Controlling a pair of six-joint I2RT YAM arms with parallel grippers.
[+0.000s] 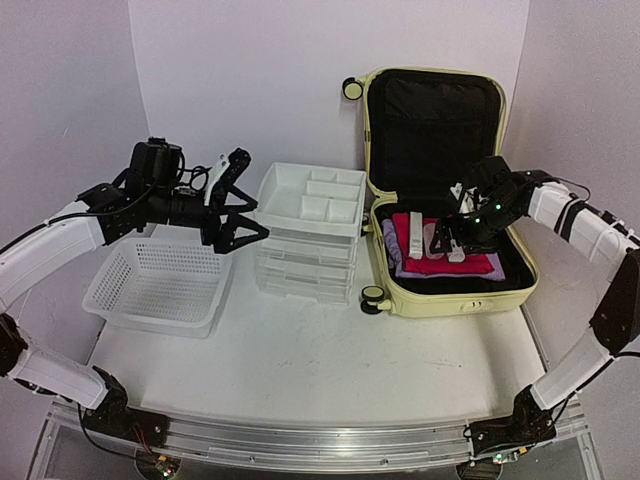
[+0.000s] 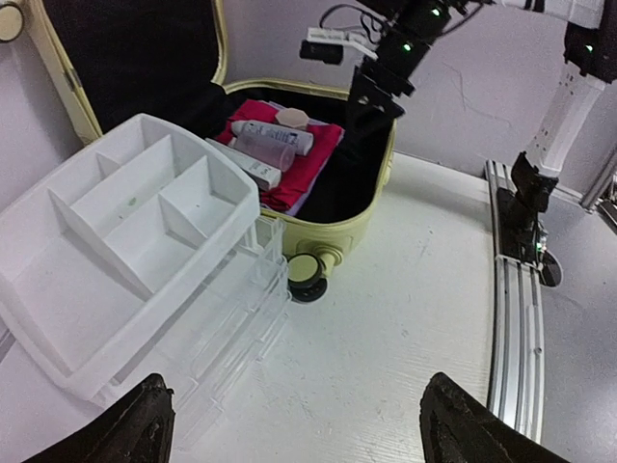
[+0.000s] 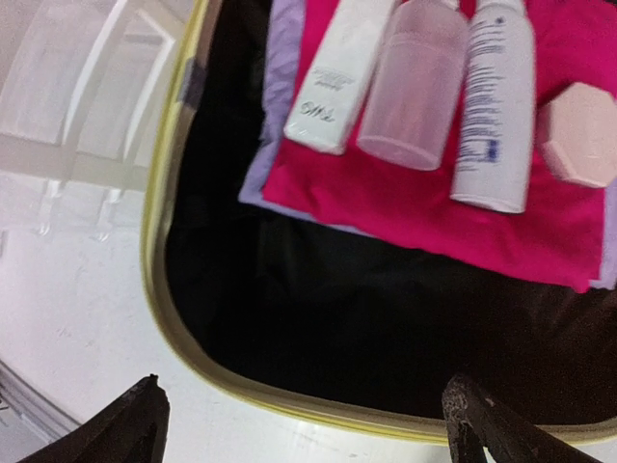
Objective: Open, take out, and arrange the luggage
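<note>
Two arms are over the table (image 1: 300,380) in the top view. The luggage (image 1: 450,300) lies at the far right corner, open, with its lid stood up against the back wall and its black lining showing. The right gripper (image 1: 450,238) hangs above the lower shell, well clear of a magenta cloth (image 1: 455,266) that lies on a lavender cloth (image 1: 391,245). The left gripper (image 1: 250,195) hovers over the far right corner of the white mesh basket (image 1: 150,315) on the left side of the table. Its fingers are spread and hold nothing. It is just beside the white drawer unit (image 1: 290,205), which stands mid-table, between the basket and the luggage.

From the left wrist, both fingertips sit wide apart at the bottom corners, nothing between them. Below are the divided top tray of the drawer unit and the clear drawers under it. Beyond them is the luggage with one spinner wheel (image 2: 307,272) near the unit's corner.

From the right wrist, the fingertips are likewise parted and empty above the near rim of the luggage. Four toiletries lie side by side on the magenta cloth: a white tube (image 3: 337,77), a translucent pink bottle (image 3: 415,87), a white bottle (image 3: 496,106) and a pale pink octagonal jar (image 3: 578,135).
</note>
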